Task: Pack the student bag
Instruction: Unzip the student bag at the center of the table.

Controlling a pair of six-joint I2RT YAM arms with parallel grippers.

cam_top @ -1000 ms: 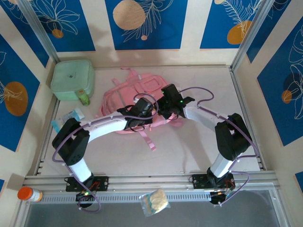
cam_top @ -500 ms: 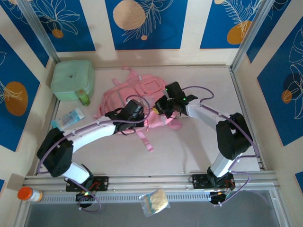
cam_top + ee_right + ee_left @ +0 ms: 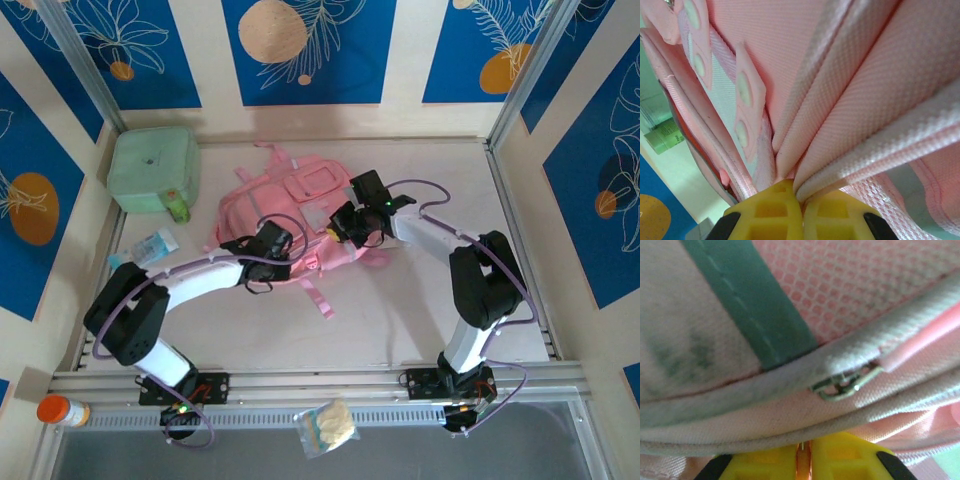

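One pink backpack [image 3: 272, 203] lies mid-table [image 3: 400, 300], with one mint-green case [image 3: 152, 168] far left, its mark too small to read. The right tool [image 3: 799, 192] is clamped on a backpack fold. The left tool [image 3: 804, 449] has its fingers nearly together at a zip seam; whether it grips anything cannot be told.

from above, the fingertips of the left gripper are lost against the student bag [image 3: 285, 200]; those of the right gripper show. left wrist view: bag cloth blurred, yellow pads [image 3: 850, 462] cut by the lower edge; we cannot tell if cloth sits in their thin slit. right wrist view: pads [image 3: 772, 212] likewise cut, pinching a bag fold. left of the bag, a green bottle [image 3: 662, 136] is half hidden, label unreadable.
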